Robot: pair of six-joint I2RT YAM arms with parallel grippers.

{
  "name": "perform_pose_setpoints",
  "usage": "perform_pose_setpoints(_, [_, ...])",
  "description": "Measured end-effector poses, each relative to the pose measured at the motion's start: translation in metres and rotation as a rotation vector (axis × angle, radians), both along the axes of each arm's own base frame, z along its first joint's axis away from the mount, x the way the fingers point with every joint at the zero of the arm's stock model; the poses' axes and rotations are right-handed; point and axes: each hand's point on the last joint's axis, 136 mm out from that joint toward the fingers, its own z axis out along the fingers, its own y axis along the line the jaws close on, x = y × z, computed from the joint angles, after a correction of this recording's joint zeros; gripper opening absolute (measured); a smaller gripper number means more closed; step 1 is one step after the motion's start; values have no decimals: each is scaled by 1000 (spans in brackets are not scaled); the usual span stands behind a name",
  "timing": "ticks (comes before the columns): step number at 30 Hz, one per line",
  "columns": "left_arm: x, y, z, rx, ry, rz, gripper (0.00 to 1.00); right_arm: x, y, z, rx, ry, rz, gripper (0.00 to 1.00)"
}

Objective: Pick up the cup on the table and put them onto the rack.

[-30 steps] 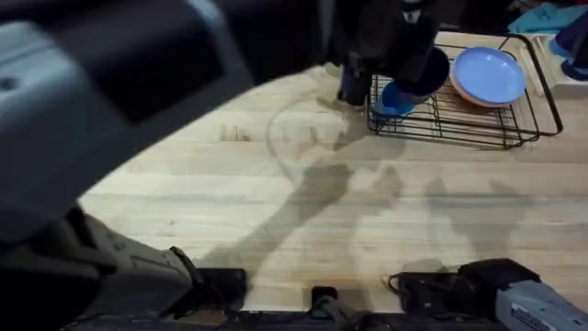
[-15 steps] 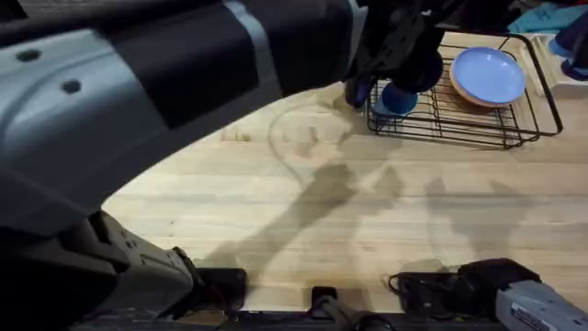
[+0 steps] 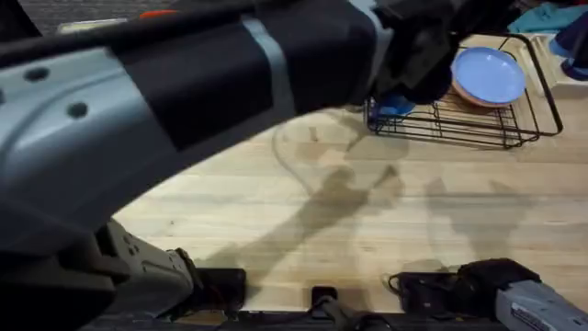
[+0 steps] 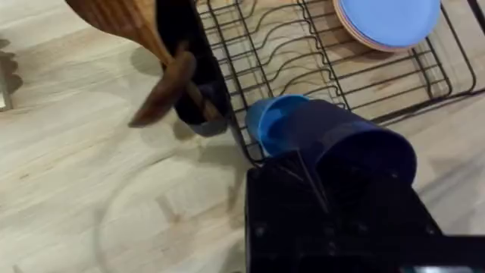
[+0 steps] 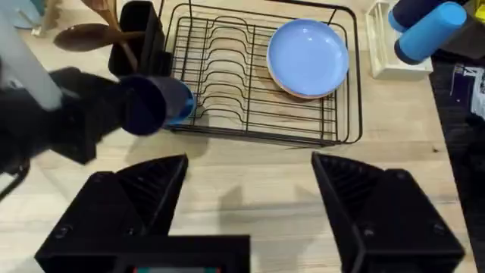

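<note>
- Nearest us, outside the overhead frame, the right gripper [image 5: 250,201] sits high over the wooden table [image 3: 367,230]; its own wrist view shows its two black fingers spread wide apart with nothing between them.
- Our left arm [image 3: 184,101] sweeps large and blurred across the upper left of the overhead frame, reaching toward the upper middle.
- At its end, the left gripper [image 4: 333,197] is closed around the dark navy cup [image 4: 356,144], which lies tilted on its side; we see it at the lower middle of the left wrist frame and at the left of the right wrist frame [image 5: 148,102].
- Touching the navy cup's closed end is the bright blue cup [image 4: 269,121], which appears nested with it; we cannot tell how deep.
- Both cups hang at the near left corner of the black wire rack [image 5: 227,68], by its rim; we cannot tell whether they touch the wires.
- Farther in, a stack of plates [image 5: 307,57], light blue on top, rests on the right part of the rack.
- Just beside the rack's left edge stands a dark utensil holder [image 4: 189,76] with wooden spoons [image 4: 163,87].
</note>
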Motion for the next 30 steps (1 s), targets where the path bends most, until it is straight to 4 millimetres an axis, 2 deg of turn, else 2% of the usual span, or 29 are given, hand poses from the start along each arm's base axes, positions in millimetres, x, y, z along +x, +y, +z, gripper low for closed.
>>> perform_pose_setpoints(5, [-9,-3,0,27,-23,11,42,0,0,0,0,0,0,994])
perform_pose_setpoints(15, [-3,5,2,40,-48,75,43,0,0,0,0,0,0,994])
perform_pose_setpoints(30, [-5,10,-3,44,-22,104,43,0,0,0,0,0,0,994])
